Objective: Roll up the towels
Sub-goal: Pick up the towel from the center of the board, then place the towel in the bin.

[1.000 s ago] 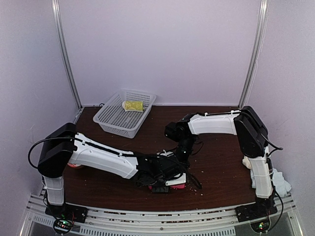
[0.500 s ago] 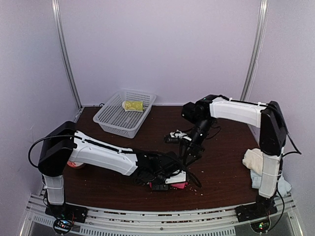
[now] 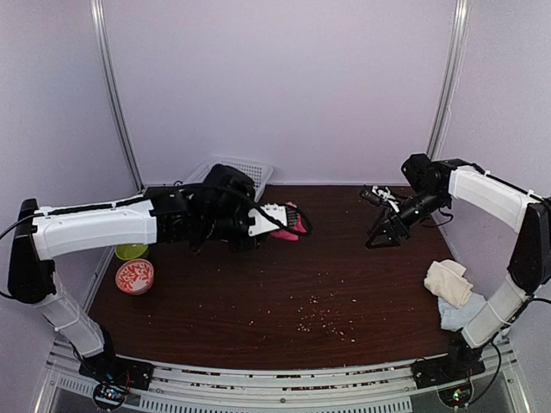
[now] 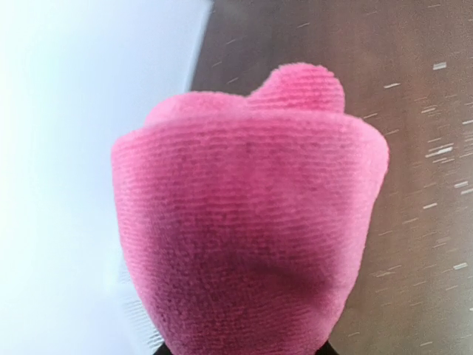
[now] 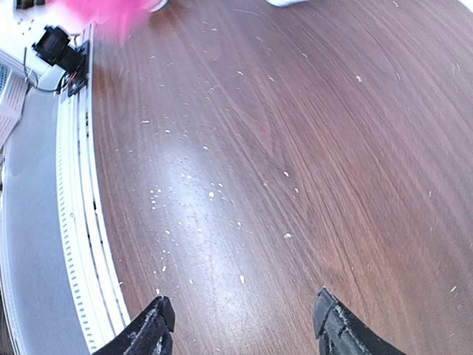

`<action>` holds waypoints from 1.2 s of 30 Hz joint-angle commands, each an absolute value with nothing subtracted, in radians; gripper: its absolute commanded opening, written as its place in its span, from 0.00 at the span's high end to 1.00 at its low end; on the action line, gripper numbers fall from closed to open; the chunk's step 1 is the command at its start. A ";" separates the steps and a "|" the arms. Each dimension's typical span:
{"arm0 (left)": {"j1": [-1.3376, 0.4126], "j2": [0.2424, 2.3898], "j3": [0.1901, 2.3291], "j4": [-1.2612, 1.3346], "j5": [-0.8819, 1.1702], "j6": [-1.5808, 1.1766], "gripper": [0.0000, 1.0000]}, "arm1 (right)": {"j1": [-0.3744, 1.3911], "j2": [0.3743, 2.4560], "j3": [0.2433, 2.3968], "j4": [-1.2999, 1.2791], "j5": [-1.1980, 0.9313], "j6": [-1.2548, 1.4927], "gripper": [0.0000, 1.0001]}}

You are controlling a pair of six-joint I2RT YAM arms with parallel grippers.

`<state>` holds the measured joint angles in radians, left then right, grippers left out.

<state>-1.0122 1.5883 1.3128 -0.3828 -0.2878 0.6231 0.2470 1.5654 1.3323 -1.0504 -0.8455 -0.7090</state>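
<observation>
One pink towel [image 4: 247,222] in left hand [image 3: 282,220], one cream towel [image 3: 448,280]

Left arm [image 3: 95,228], jaws clamped on pink towel [image 4: 251,222]; right arm [image 3: 491,191], jaws agape.

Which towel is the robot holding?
The hot-pink towel, rolled, in the left gripper. The cream towel and pale-blue towel lie loose beside the right arm.

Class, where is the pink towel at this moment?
In the top view, the pink towel is rolled up in the left gripper, left of centre toward the back of the table, near the white basket.
</observation>
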 commanded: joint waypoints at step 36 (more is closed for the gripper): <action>-0.339 2.432 1.882 0.120 -0.131 1.149 1.00 | 0.192 1.758 1.251 -1.030 -0.973 -0.791 0.37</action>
<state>-0.3565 2.3741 1.8164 0.0498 -0.1169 1.0889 0.1959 1.7306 1.2175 -0.9897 -0.9611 -0.7452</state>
